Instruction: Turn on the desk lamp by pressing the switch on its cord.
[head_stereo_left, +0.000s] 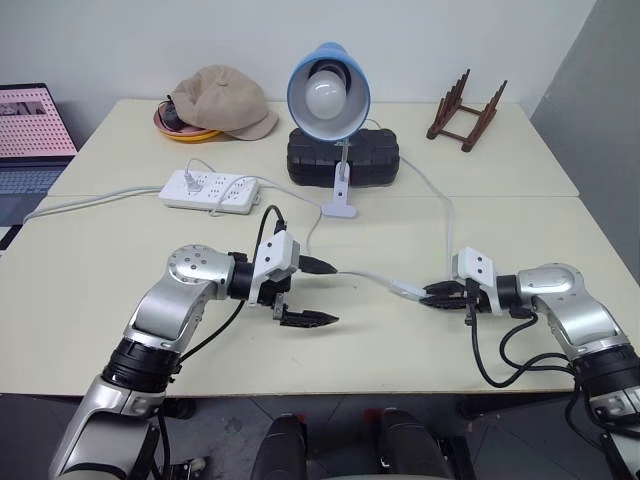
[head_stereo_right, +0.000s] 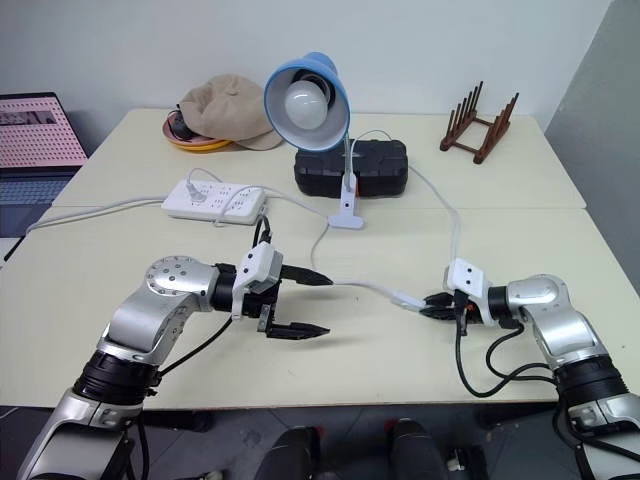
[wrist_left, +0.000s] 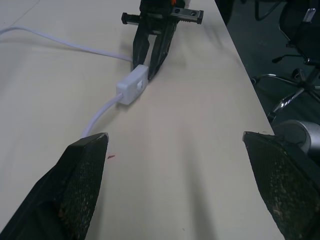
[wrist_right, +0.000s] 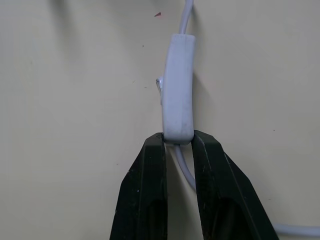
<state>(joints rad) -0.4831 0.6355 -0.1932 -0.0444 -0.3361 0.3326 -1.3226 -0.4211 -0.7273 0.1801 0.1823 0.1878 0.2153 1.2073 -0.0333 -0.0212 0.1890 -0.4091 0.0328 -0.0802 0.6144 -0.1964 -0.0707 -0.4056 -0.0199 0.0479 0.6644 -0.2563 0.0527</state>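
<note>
Pinching the switch right at its near end, the right gripper (head_stereo_left: 437, 294) is clenched near the table's front edge (head_stereo_left: 330, 390). Lengthwise, the switch points toward the wide-spread, empty left gripper (head_stereo_left: 318, 292), the cord running across the tabletop between them.

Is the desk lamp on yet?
Off: the desk lamp has a dull white bulb with no glow, and the table below shows no light pool.
</note>
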